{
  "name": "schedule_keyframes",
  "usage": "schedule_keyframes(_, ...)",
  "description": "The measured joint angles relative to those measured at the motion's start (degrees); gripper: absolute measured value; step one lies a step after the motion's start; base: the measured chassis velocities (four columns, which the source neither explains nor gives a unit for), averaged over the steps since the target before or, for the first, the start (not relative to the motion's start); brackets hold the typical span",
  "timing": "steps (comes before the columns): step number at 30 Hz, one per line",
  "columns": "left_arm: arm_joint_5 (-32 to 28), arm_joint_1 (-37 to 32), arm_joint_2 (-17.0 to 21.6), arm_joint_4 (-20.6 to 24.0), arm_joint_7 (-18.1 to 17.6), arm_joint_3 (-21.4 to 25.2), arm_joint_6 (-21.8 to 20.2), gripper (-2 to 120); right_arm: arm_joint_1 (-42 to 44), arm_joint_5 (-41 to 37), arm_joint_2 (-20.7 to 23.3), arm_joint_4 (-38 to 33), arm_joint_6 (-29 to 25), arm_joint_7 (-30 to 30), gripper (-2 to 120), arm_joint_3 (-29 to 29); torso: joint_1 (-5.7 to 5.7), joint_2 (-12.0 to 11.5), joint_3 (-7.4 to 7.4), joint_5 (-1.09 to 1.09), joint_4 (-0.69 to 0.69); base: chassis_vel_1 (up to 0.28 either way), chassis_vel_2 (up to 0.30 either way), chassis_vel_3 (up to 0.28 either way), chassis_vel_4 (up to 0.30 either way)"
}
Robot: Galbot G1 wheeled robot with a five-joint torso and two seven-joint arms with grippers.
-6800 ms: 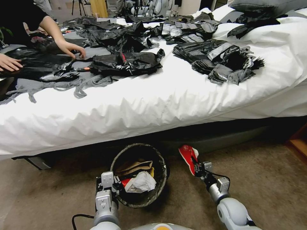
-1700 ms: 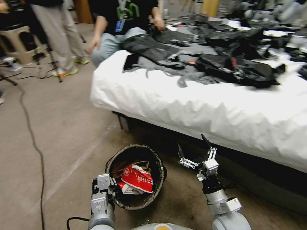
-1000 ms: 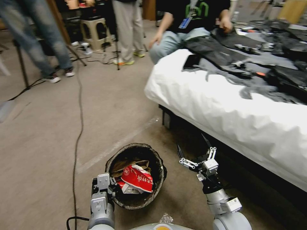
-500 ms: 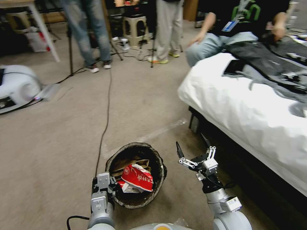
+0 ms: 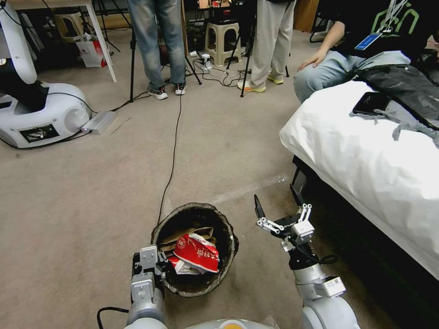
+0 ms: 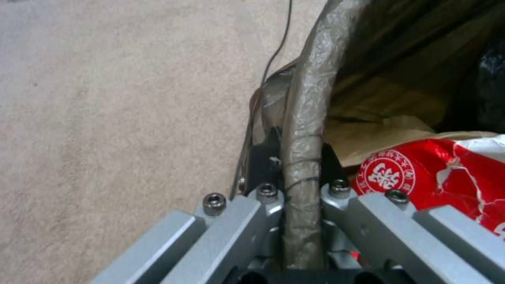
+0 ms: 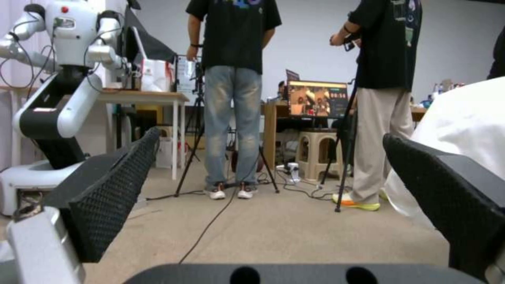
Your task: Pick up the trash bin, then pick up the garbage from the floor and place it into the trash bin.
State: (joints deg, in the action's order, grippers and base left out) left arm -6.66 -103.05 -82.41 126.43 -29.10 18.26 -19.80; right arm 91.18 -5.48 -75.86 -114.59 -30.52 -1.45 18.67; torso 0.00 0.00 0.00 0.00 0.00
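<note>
**Bin held at the rim, right arm free beside it**

Beige carpet (image 5: 91, 192) covers the floor ahead of me, with a black cable (image 5: 171, 155) running across it from the far stools toward the near middle. On the right, a bed with a white sheet (image 5: 366, 160) reaches into the scene, dark plastic sheets (image 5: 407, 91) lying on its far part. Far left stands another white robot (image 5: 36, 114).

I have the trash bin (image 5: 194, 249) near, just left of centre. My left gripper (image 5: 148, 267) is clamped on its near-left rim; from the left wrist camera I see the fingers (image 6: 337, 197) pressed on either side of the liner-wrapped rim (image 6: 302, 130). Inside the bin lies a red-and-white wrapper (image 5: 197, 252) on top, with a tan paper bag (image 5: 187, 234) under it on the far side and a bit of white tissue (image 5: 185, 269) at its near edge.

My right gripper (image 5: 276, 203) hangs just right of the bin, apart from it, its jaws spread wide with nothing between them. Through its wrist camera I see both black fingertips (image 7: 113, 189) well apart.
</note>
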Motion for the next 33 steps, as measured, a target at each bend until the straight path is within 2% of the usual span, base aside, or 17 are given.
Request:
schedule_keyframes(17,-2.46,0.83,0.13,-0.15,-0.8,0.16,-0.65,0,-0.22,-0.28,0.01,0.52,-0.28,-0.99,100,-0.1,0.0,0.0,0.0,0.0,0.0,0.0,0.0,0.0,0.0)
schedule_keyframes(19,-6.25,1.41,0.23,-0.1,-1.96,0.06,-2.69,0,-0.16,-0.28,0.01,0.55,-0.4,-1.12,100,-0.08,0.0,0.0,0.0,-0.01,0.01,0.0,0.0,0.0,0.0)
schedule_keyframes(20,-6.25,1.41,0.23,-0.1,-1.96,0.06,-2.69,0,-0.16,-0.28,0.01,0.55,-0.4,-1.12,100,-0.08,0.0,0.0,0.0,-0.01,0.01,0.0,0.0,0.0,0.0)
schedule_keyframes(22,-11.19,2.62,0.71,0.45,-3.41,0.35,-6.86,0,0.02,-0.26,0.01,0.54,-0.68,-1.52,100,-0.03,0.0,0.0,0.0,0.01,0.0,0.0,0.0,0.0,0.0)
schedule_keyframes(23,-11.19,2.62,0.71,0.45,-3.41,0.35,-6.86,0,0.02,-0.26,0.01,0.54,-0.68,-1.52,100,-0.03,0.0,0.0,0.0,0.01,0.0,0.0,0.0,0.0,0.0)
schedule_keyframes(25,-16.53,4.06,1.21,1.38,-4.41,0.77,-11.46,0,0.2,-0.16,0.03,0.61,-0.99,-1.9,100,0.04,0.0,0.0,0.0,0.0,0.01,0.0,0.0,0.0,0.0)
schedule_keyframes(26,-16.53,4.06,1.21,1.38,-4.41,0.77,-11.46,0,0.2,-0.16,0.03,0.61,-0.99,-1.9,100,0.04,0.0,0.0,0.0,0.0,0.01,0.0,0.0,0.0,0.0)
schedule_keyframes(28,-22.28,6.24,2.08,1.76,-4.97,1.65,-16.37,0,0.52,0.03,0.03,0.72,-1.39,-2.34,100,0.09,0.0,0.0,0.0,0.0,0.0,0.0,0.0,0.0,0.0)
schedule_keyframes(33,-26.96,8.58,3.31,1.5,-4.92,2.44,-20.34,0,0.78,0.53,0.02,0.7,-1.62,-2.52,100,0.1,0.0,0.0,0.0,0.0,0.0,0.0,0.0,0.0,0.0)
